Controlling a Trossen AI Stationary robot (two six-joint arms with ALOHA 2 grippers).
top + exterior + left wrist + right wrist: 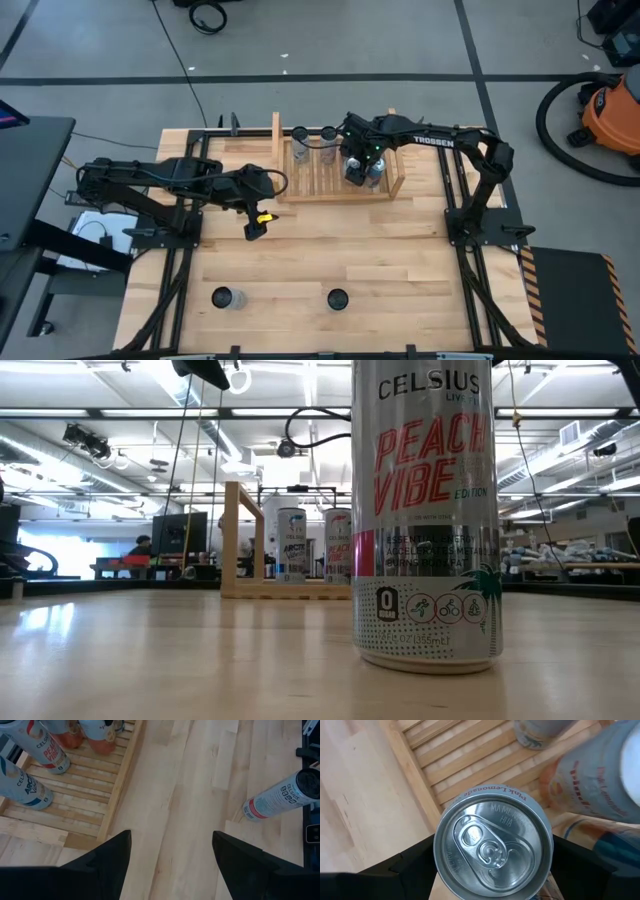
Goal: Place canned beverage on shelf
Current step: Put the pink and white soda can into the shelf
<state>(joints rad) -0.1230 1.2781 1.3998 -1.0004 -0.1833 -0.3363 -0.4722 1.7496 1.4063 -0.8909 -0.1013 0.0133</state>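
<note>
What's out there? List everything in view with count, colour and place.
shelf: one, light wood, back of table
Celsius cans: at least four, silver, standing on the shelf
loose cans: two, silver, front of table
table: one, light wood
vacuum: one, orange and black, on the floor to the right
left hand: black, open, empty, over the table beside the shelf
right hand: black, over the shelf's right part, at a Pink Lemonade can
</note>
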